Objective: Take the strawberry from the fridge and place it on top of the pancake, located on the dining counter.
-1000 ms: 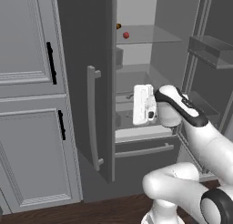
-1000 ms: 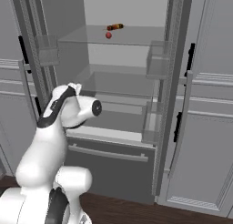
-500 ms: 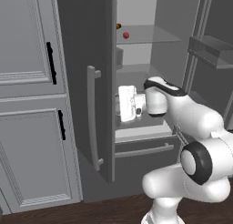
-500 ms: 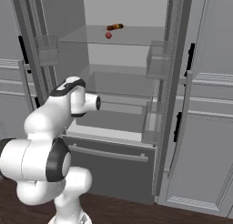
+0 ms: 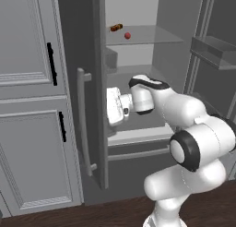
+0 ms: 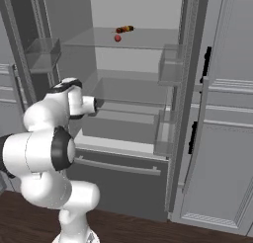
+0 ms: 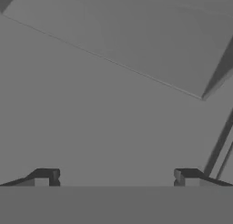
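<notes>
**Claw wide and empty at the open fridge's left door, strawberry on the top shelf**

I have the fridge [image 6: 143, 10] in front of me with both doors swung open, its light grey inside showing. The strawberry [image 5: 127, 35] sits on the upper glass shelf [image 6: 143, 39], a small red ball, with the elongated dark red-and-orange item [image 6: 124, 28] just beside it, further back on the same shelf.

My arm is folded in front of the fridge and reaches to the inner side of the left door. From the left base view I see the white hand pointing toward the left door [image 5: 80, 74], close to its inner face, well below the strawberry. In the hand view the claw [image 7: 116, 177] shows its two dark fingertips [image 7: 45, 176] standing far apart at the bottom, with nothing between them; the claw holds nothing. Ahead of it I see plain grey fridge surfaces meeting at an edge.

The left door's long pale bar handle [image 5: 83, 120] faces the camera. Pale grey panelled cupboards [image 5: 27, 101] with black handles stand to the left of the fridge.
</notes>
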### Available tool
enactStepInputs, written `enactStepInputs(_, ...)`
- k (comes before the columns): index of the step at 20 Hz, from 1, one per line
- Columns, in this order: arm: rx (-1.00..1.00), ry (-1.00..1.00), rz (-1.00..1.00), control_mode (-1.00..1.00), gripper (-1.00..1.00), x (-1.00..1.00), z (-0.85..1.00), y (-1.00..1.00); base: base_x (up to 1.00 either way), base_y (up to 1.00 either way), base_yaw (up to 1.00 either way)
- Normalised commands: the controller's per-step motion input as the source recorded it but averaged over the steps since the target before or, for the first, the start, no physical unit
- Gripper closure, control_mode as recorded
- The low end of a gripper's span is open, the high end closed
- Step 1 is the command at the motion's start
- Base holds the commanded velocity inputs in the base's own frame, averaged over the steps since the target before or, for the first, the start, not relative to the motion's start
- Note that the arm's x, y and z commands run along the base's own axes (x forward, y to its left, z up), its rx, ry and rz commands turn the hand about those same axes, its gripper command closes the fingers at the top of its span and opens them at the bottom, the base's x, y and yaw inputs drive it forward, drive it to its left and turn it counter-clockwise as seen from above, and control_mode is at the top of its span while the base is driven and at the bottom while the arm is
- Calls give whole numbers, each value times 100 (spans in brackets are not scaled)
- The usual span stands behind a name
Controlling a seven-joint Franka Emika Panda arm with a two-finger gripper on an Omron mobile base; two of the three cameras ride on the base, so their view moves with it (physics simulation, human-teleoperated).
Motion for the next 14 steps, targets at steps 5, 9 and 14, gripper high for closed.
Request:
enactStepInputs(5,0,4,3,-100,-100,-21,-6,67,0,0,0)
enactStepInputs(9,0,2,0,-100,-100,-18,-9,64,0,0,0)
enactStepInputs(14,0,0,0,-100,-100,-10,-4,42,0,0,0)
